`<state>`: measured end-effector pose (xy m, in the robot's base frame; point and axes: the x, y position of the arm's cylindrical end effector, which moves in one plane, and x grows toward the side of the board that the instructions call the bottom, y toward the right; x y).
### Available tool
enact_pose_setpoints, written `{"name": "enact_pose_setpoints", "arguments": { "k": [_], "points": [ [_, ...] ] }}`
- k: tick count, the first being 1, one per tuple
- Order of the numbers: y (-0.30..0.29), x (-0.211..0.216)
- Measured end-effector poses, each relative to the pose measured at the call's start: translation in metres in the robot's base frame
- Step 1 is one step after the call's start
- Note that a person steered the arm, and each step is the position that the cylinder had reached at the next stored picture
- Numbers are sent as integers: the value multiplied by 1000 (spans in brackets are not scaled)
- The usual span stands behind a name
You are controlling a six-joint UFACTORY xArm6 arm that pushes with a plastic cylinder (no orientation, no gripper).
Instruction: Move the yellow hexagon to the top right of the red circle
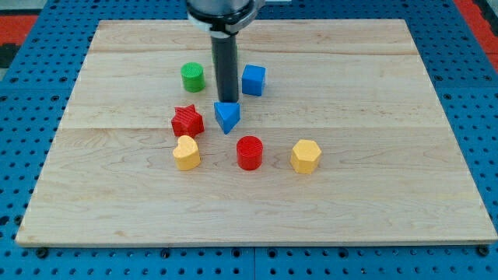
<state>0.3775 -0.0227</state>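
Nearest the surface's (389, 218) bottom edge, yellow heart (186, 152), red circle (250, 152) and yellow hexagon (306, 156) are sitting in a row, hexagon just right of the circle. Above: red star (187, 120), green cylinder (193, 77), blue triangle (227, 117), blue cube (254, 80). My tip (226, 101) is down just behind the triangle; no fingers exist, only a rod.

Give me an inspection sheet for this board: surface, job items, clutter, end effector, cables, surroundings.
Surface: wooden board, flat, pale planks.
Job's things: yellow hexagon sits to the view's right of the red circle, apart from it, level with it rather than above.
Clutter: green cylinder, blue cube, blue triangle, red star, yellow heart.
End effector: my tip stands just behind the blue triangle, between the green cylinder and blue cube, far from the yellow hexagon.
Cables: nothing seen.
Surroundings: blue perforated base around the board; red patches at the top corners.
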Motion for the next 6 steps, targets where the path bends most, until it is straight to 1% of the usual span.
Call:
{"name": "enact_pose_setpoints", "arguments": {
  "k": [1,2,3,4,5,6],
  "points": [
    [51,3],
    [116,22],
    [154,76],
    [182,117],
    [146,161],
    [122,134]
  ]
}}
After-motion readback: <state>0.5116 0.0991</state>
